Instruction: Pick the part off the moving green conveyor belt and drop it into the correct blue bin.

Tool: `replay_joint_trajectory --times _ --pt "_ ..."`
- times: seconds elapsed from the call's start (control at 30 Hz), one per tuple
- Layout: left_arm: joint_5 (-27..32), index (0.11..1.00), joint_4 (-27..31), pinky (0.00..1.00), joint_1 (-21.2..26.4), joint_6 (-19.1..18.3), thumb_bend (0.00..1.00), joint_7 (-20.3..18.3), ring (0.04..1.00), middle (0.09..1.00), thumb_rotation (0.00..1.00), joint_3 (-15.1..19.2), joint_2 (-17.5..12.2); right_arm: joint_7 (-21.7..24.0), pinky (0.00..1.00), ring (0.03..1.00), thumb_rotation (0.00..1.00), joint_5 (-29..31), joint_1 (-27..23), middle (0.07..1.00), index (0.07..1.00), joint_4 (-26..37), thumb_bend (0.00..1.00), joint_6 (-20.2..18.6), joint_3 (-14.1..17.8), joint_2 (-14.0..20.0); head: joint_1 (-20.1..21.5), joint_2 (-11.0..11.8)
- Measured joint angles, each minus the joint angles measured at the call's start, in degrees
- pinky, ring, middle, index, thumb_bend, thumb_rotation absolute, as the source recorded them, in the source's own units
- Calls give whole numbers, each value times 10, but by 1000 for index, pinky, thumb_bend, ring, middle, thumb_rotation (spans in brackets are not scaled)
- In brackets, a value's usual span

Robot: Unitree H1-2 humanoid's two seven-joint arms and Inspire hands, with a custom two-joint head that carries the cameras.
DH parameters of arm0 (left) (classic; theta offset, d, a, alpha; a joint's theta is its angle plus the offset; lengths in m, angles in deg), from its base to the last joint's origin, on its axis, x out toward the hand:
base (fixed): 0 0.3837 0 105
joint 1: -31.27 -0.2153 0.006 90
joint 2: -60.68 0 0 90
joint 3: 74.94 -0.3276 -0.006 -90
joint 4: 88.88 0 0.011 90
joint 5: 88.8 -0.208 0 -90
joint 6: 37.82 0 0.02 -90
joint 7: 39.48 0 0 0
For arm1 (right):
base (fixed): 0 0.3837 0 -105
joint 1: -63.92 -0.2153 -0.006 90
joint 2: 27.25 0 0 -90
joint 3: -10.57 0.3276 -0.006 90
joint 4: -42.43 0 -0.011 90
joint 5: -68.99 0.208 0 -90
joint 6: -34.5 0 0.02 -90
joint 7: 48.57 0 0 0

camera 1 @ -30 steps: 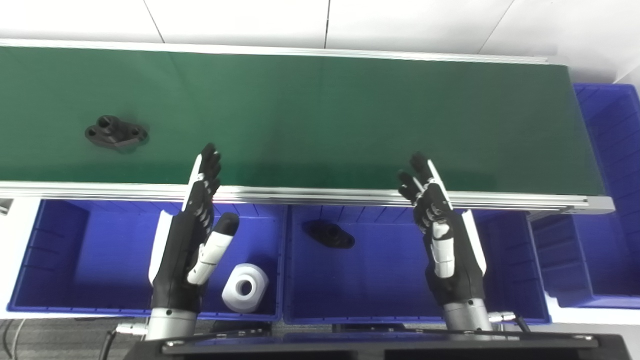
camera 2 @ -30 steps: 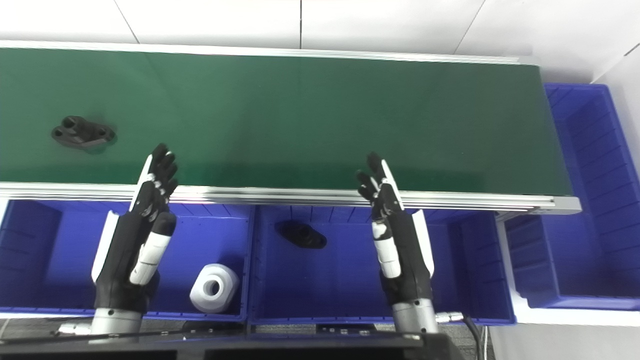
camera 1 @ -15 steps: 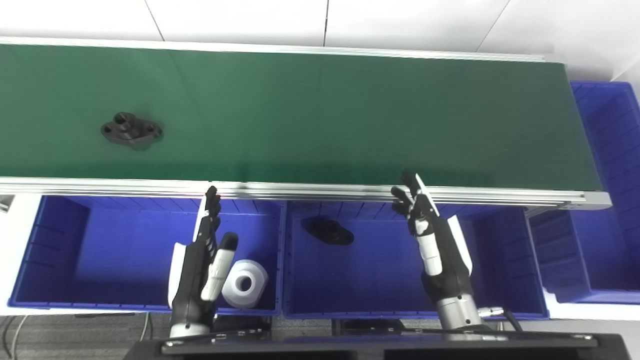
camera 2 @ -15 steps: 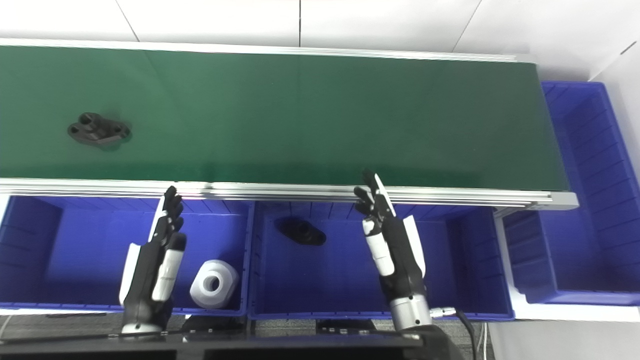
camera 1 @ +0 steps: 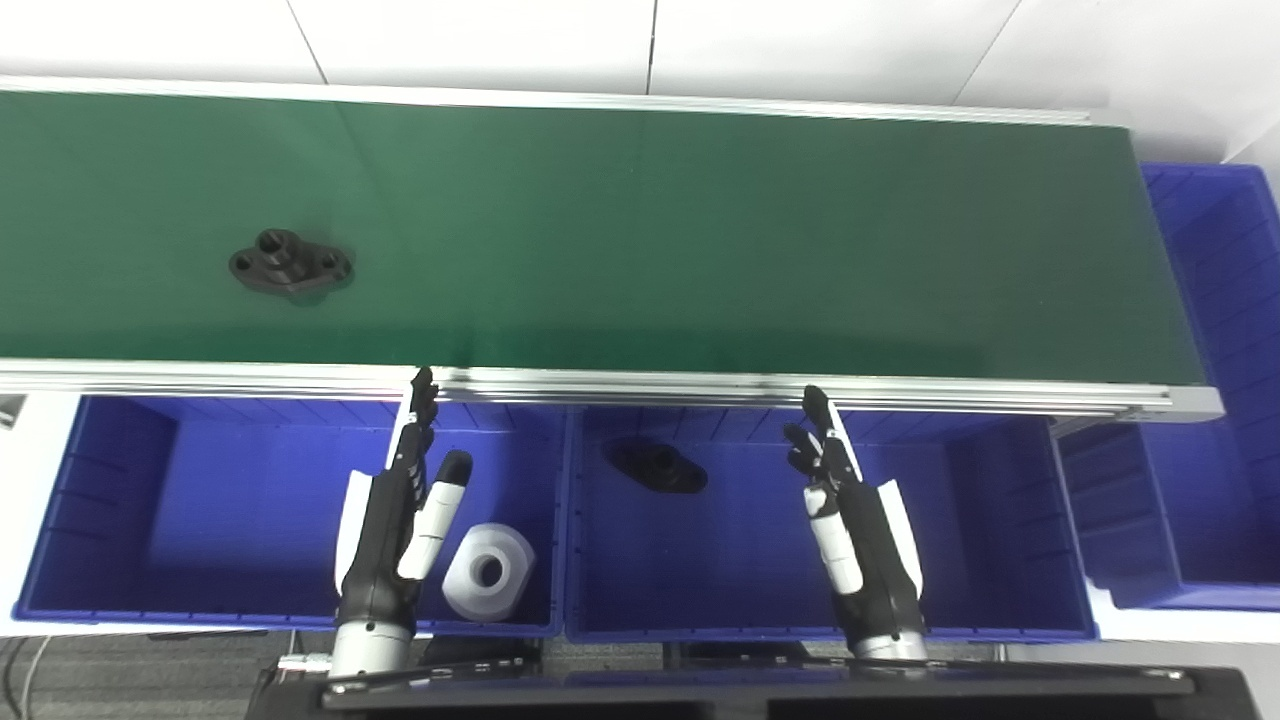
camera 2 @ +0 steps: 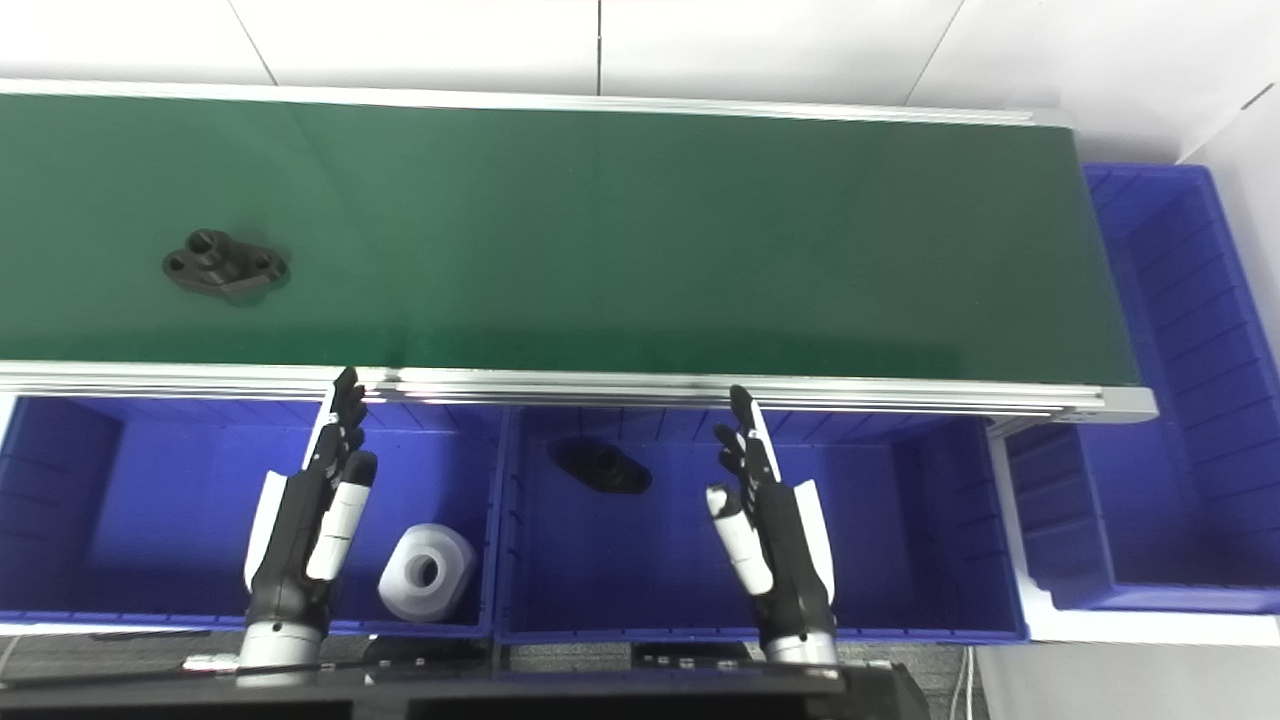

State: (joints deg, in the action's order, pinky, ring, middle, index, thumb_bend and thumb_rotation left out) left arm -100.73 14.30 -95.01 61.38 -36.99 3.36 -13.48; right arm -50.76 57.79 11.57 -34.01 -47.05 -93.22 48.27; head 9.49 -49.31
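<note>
Rightward along the belt [camera 1: 700, 220] drifts the black part [camera 1: 290, 268] — both hands, left [camera 1: 395, 520] and right [camera 1: 855, 525], lowered, empty, fingers spread.

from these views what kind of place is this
Likely a parts-sorting cell in a factory or lab mock-up: a green conveyor belt carrying a black flanged part, with blue bins along its near edge.

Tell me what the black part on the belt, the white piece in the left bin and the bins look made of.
Black part: probably moulded plastic or dark-coated metal, matte with no glint; undecidable. White piece: likely plastic, smooth, evenly white, soft sheen. Left bin and middle bin: moulded plastic, saturated blue, ribbed walls.
</note>
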Motion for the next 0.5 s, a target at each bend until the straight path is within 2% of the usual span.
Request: replay_joint_trajectory --times 0.17,0.37,0.5 --pt "0 1000 0 983 4 17 688 0 997 1000 925 -2 -1 -7 938 955 1000 -6 0 1000 999 -19 875 14 2 -1 3 7" --pt "0 1000 0 987 4 17 693 -4 998 1000 928 -5 -1 -8 952 959 1000 0 1 1000 999 -23 867 28 6 -1 3 10" --pt "2 1000 0 998 4 21 706 -7 1000 1000 923 -5 -1 -9 956 957 1000 1 0 1000 998 -36 850 39 7 -3 2 25"
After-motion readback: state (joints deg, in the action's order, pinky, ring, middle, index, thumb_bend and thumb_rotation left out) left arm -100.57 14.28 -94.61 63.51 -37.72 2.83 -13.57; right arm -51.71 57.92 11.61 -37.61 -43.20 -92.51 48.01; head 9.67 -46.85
